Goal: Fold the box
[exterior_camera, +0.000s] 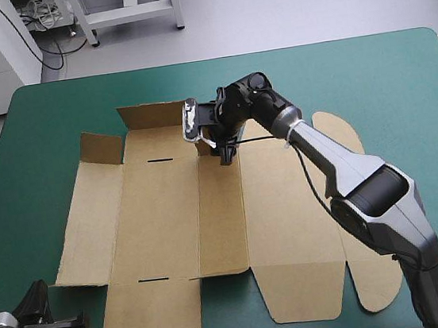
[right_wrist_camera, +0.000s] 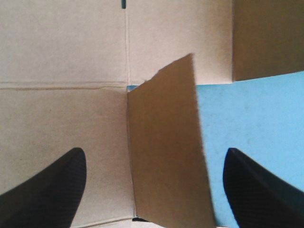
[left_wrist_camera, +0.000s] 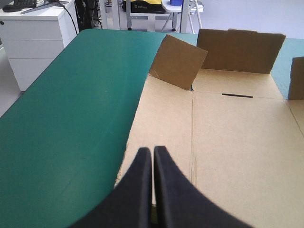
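Our left gripper (left_wrist_camera: 153, 153) is closed and holds nothing: in the left wrist view we see its two black fingers meet in one point. It is well above the near left corner of the table (exterior_camera: 368, 74), and its tip is over the near left edge of the box (exterior_camera: 162, 219).

The box is a cut sheet of brown board, and most of it lies flat in the middle of the teal-green cover (exterior_camera: 47, 129). On its far left side we see a corner flap (left_wrist_camera: 178, 61) that is tilted up. Just beside it, a wide far flap (left_wrist_camera: 240, 50) stands almost upright. In front of this far flap there is a thin slot (exterior_camera: 160, 161) in the flat board.

More to the right, the right gripper (exterior_camera: 224, 154) is at the far edge of the box, near its middle. In the right wrist view its fingers are wide apart, and a raised narrow flap (right_wrist_camera: 166, 152) is between them. We cannot tell if a finger touches it.

At the right end of the sheet, two rounded tabs (exterior_camera: 378, 288) lie flat on the cover.
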